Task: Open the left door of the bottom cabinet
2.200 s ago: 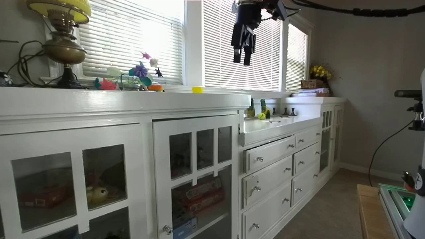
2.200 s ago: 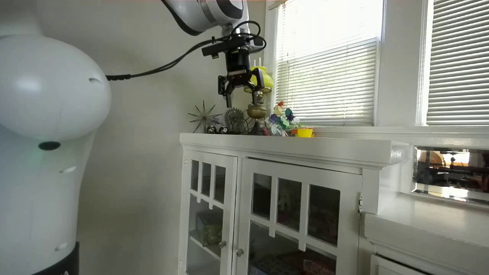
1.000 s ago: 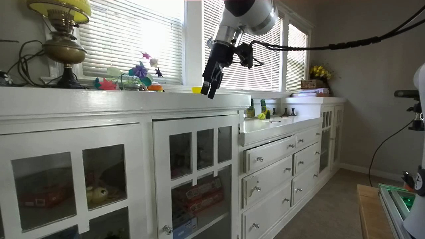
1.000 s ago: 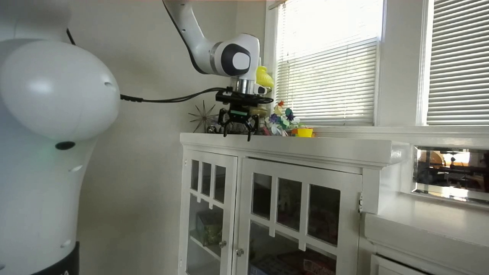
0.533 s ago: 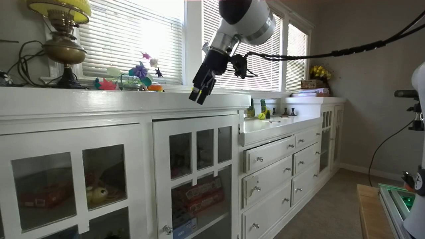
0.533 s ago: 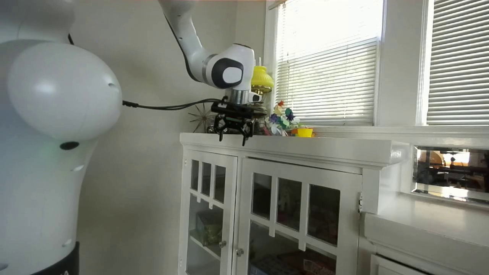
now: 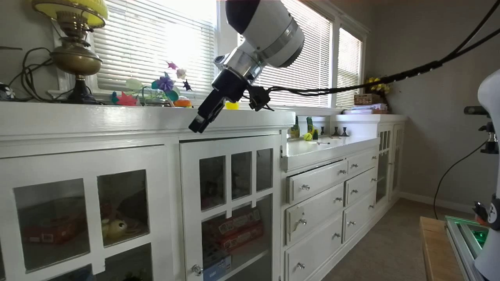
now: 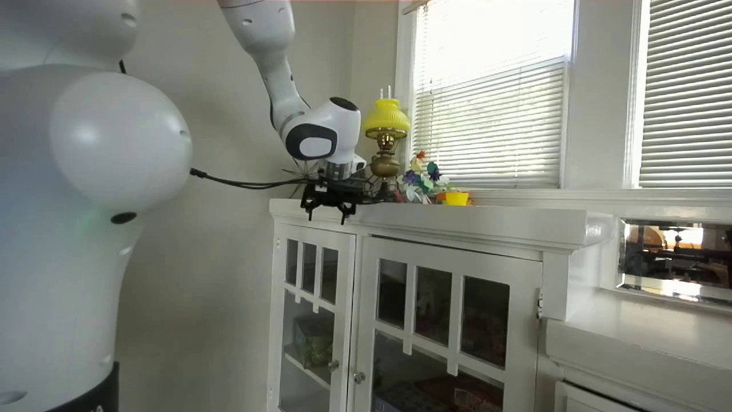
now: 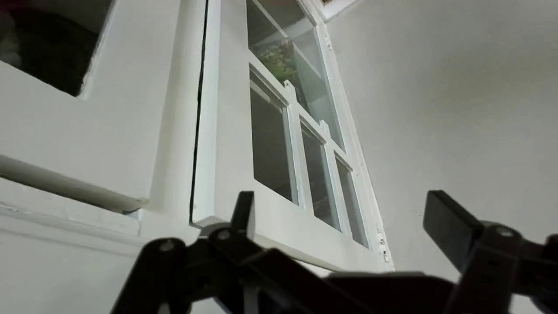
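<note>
Window blinds (image 7: 156,47) behind the white desk (image 8: 469,220); lamp (image 8: 386,142) toward its back edge. I have the arm (image 8: 329,123) bent, its end angled down, out in front of the desk's front edge. Left door (image 8: 311,301) of the bottom cabinet (image 8: 555,280) sits under that edge at the wall-side corner, long axis vertical, face to the room. End effector (image 8: 327,217): fingers (image 9: 451,229) spread wide, door and wall (image 9: 453,100) showing in the gap. Contact with the door: can't tell.
</note>
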{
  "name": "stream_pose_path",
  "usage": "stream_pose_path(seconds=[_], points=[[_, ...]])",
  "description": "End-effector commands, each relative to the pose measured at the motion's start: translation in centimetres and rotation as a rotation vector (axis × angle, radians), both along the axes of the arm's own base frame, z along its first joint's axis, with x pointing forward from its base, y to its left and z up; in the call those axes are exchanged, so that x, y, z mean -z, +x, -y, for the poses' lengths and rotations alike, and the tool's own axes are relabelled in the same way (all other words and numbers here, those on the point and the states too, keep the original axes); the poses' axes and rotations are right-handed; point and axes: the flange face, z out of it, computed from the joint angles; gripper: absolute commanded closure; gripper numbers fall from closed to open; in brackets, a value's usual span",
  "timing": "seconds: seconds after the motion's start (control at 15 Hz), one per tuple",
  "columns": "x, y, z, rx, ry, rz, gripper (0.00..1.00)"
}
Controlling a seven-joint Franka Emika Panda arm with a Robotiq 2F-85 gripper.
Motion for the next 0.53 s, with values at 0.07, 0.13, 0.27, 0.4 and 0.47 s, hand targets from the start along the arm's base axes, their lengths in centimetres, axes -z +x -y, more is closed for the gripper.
stream_pose_path(seconds=[0.07,0.13,0.27,0.4,0.47], points=[[2.6,2.9,1.0,-0.080,-0.005,0.062,0.00],[3.3,3.3,1.5,-0.087,-0.014,0.069,0.00],[4.6,4.0,2.0,-0.094,-0.030,0.077,0.00],[5.6,4.6,2.3,-0.097,-0.039,0.082,0.00],[6.0,4.8,2.3,-0.096,-0.040,0.084,0.00]])
